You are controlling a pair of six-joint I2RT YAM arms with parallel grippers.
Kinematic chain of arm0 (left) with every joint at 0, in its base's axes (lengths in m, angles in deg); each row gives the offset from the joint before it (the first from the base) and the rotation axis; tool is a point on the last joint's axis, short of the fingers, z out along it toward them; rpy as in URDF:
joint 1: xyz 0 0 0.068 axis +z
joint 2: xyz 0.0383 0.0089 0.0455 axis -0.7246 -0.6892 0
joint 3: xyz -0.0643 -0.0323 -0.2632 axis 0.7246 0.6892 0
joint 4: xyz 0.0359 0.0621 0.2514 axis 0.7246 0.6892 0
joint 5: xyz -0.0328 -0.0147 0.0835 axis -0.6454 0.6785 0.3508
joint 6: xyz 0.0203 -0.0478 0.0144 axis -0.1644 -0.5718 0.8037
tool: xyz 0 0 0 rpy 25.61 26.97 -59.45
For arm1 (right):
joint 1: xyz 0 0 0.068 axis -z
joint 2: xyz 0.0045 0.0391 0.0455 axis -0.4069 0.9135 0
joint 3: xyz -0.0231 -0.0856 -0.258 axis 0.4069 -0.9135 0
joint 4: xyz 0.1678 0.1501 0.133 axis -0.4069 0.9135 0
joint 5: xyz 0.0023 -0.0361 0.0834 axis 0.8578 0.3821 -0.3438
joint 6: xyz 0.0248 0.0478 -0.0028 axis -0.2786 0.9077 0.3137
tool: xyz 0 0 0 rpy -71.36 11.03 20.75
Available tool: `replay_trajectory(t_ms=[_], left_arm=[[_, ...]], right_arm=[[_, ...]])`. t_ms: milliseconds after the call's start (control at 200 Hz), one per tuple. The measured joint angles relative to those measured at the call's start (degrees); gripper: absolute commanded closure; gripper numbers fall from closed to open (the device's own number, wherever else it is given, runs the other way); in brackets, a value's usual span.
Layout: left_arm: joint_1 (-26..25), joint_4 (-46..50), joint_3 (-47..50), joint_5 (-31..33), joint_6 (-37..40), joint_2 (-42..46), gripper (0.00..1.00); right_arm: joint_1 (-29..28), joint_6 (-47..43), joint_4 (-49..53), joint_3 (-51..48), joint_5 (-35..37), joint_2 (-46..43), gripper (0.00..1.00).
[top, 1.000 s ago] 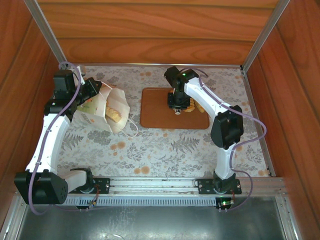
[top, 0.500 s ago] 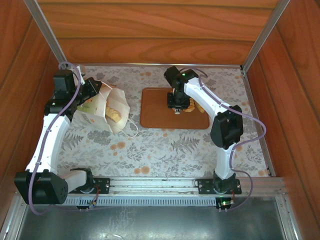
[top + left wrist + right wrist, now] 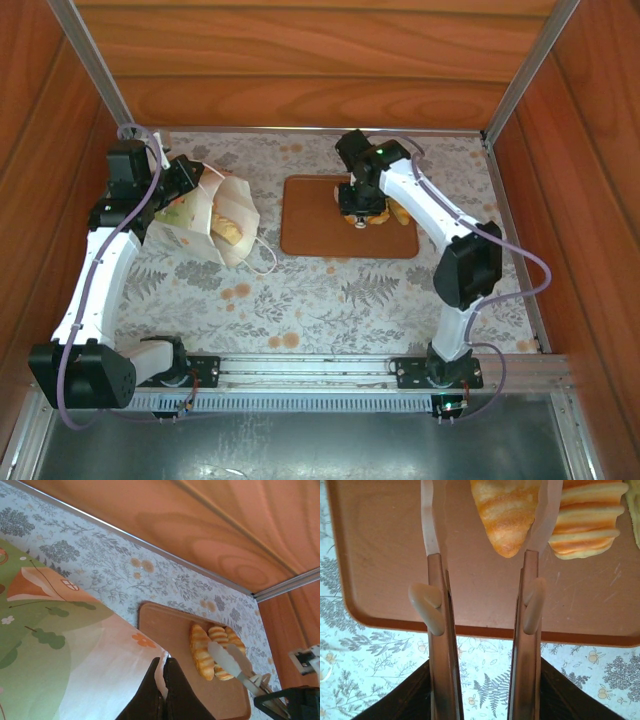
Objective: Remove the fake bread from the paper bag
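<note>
Reddish wood-grain panels (image 3: 300, 60) wall in a tabletop (image 3: 300, 300) printed with grey ferns and orange flowers.

Overhead view looks down; both wrist views share the tray (image 3: 385, 555).

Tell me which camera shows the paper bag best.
Top external: the whole paper bag lies tipped, mouth open, with fake bread inside. The left wrist view gives a cropped close-up of its printed side.

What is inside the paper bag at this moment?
Through the open mouth of the paper bag, one golden-brown bread piece can be seen. The deeper part is covered by the bag's own side, so I cannot tell whether more bread lies there.
</note>
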Motion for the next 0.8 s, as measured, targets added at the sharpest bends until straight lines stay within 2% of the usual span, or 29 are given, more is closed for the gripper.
replay_trajectory(t_ms=[250,350,565,805], left_arm=[[0.00,-0.20,0.44,0.44,-0.02,0.02,1.00],[0.00,-0.20,0.44,0.90,-0.17,0.26,1.00],[0.00,-0.31,0.44,1.46,-0.31,0.94,1.00],[0.00,-0.59,0.44,1.46,-0.83,0.94,1.00]], right_arm=[[0.00,-2.73,-3.82,-5.49,-5.97,-6.16,0.52],[0.00,-3.45,-7.67,-9.99,-11.30,-10.29,0.54],[-0.26,-4.02,-16.37,-15.61,-27.58,-16.50,0.56],[-4.74,-4.37,-21.14,-17.46,-35.65,-15.50,0.57]])
